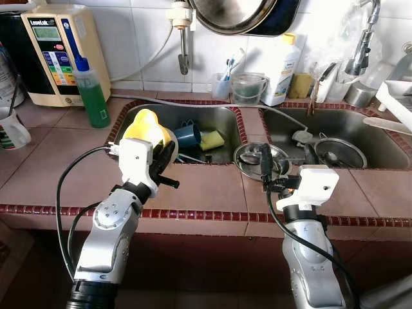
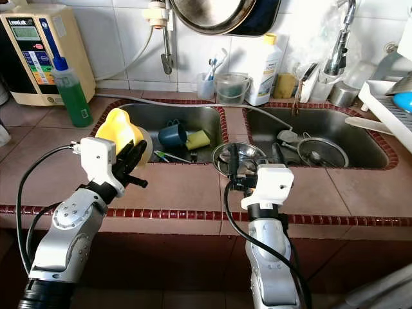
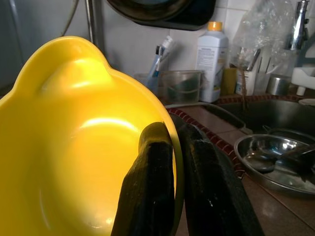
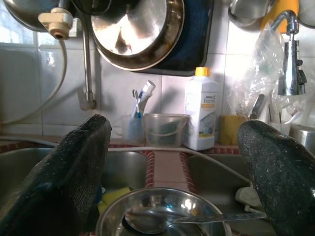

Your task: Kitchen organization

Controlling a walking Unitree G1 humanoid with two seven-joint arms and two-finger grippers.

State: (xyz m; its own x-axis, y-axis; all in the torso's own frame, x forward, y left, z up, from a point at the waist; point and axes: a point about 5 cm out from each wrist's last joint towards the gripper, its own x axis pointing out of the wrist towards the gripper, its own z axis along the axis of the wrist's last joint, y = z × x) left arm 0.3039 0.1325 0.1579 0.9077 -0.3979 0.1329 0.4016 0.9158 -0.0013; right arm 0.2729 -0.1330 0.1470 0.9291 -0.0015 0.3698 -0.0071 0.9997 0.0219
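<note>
My left gripper [image 1: 166, 156] is shut on the rim of a yellow plastic bowl [image 1: 147, 127], holding it tilted above the left sink's [image 1: 225, 119] front corner. In the left wrist view, one finger [image 3: 150, 182] lies inside the yellow bowl [image 3: 74, 147] and the other outside. A steel bowl [image 1: 248, 158] with a spoon [image 4: 197, 219] in it rests on the tiled divider between the two sinks. My right gripper [image 4: 174, 142] hovers at this steel bowl's [image 4: 162, 211] near edge, open wide, with nothing between its fingers.
A blue cup [image 1: 187, 136] and a sponge [image 1: 213, 140] lie in the left sink. A strainer [image 1: 340, 152] sits in the right sink [image 1: 373, 132]. A green soap bottle [image 1: 93, 93], a water unit [image 1: 55, 51], a white bottle [image 1: 283, 67] and a clear tub [image 1: 248, 87] line the back. A dish rack [image 2: 393, 103] stands at right.
</note>
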